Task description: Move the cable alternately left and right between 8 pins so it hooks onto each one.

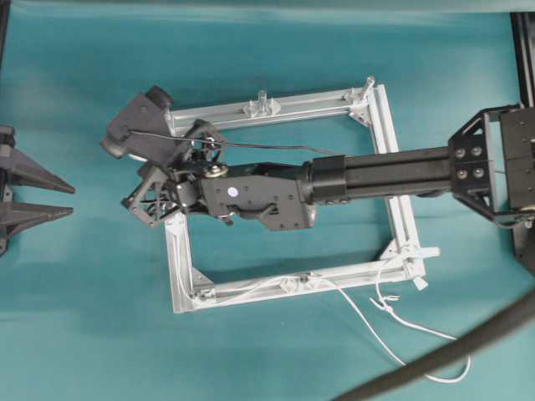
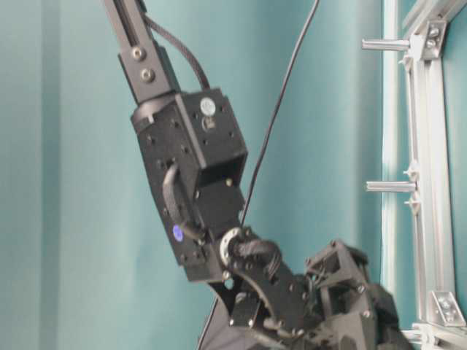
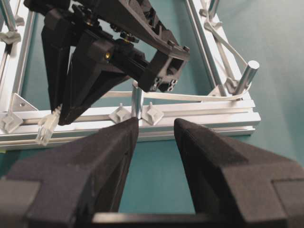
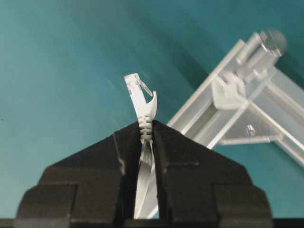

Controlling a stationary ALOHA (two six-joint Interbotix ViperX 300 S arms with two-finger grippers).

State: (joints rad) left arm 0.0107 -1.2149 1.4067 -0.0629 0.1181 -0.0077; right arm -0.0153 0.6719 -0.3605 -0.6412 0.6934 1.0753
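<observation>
Teal cloth covers the whole counter (image 1: 84, 334), matte and a bit wrinkled. Nearest the bottom edge of the overhead view, a thick dark hose (image 1: 451, 351) cuts across the corner, out of focus. Just past it the cable (image 1: 393, 322) lies loose on the cloth in a thin white curl, then runs flat along the near rail of the square aluminium frame (image 1: 180, 267), long axis left to right.

Its far end is up in the right tool (image 4: 147, 128), which is clamped shut on the ribbed strain relief. The clear plug (image 4: 134, 88) sticks straight out past the fingertips, pointing away from the wrist camera, clip side to the right. From overhead that tool sits over the frame's far-left corner, and the arm hides the grip itself.

The left tool (image 3: 156, 130) sits at the left edge with its bare, tapered jaws about half open, holding nothing, facing a shiny round pin (image 3: 137, 99) on the rail.

Further pins (image 1: 262, 100) stand on the far rail; I can't count all eight, the arm covers some.
</observation>
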